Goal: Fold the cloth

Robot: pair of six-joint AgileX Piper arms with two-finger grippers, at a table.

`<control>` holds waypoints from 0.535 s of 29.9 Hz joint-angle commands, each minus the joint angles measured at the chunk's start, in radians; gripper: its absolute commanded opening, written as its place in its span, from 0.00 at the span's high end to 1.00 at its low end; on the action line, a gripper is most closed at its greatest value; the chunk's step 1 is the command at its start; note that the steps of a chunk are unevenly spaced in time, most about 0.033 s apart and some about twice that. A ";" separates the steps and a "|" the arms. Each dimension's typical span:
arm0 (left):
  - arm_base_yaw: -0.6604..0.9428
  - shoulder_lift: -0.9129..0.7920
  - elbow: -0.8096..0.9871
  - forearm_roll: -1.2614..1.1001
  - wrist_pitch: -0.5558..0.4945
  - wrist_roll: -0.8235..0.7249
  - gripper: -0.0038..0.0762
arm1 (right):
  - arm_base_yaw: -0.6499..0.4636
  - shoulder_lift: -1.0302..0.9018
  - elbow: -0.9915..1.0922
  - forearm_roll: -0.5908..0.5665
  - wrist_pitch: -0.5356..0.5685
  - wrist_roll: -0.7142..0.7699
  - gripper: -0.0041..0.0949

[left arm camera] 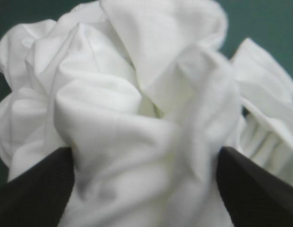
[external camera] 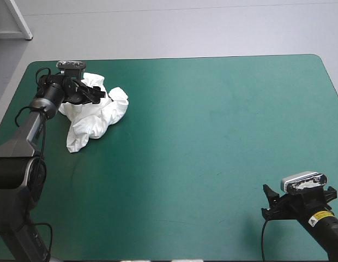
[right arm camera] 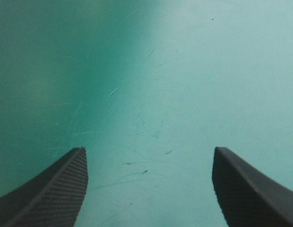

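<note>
The T-shirt lies crumpled by the tabletop's far-left corner — the left end effector, fingers apart, straddles its far end, while the right end effector, likewise open and empty, sits well apart near the near-right corner.

Table with teal-green cover, far corners rounded: filling most of the high view. Pale grey floor: running on beyond the far edge. White frame, partly seen: standing beyond the far left corner. Cover catching soft, uneven light, showing fine scratches in the right wrist view.
</note>
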 commanded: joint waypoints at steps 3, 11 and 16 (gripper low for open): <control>0.006 0.078 -0.098 -0.025 -0.016 -0.012 0.21 | 0.002 0.009 -0.049 0.009 -0.027 -0.002 0.26; 0.002 0.079 -0.098 -0.108 0.019 0.007 0.82 | 0.002 0.009 -0.050 -0.005 -0.048 -0.002 0.26; -0.012 0.079 -0.098 -0.162 0.094 0.112 0.92 | 0.002 0.009 -0.054 -0.027 -0.098 -0.002 0.26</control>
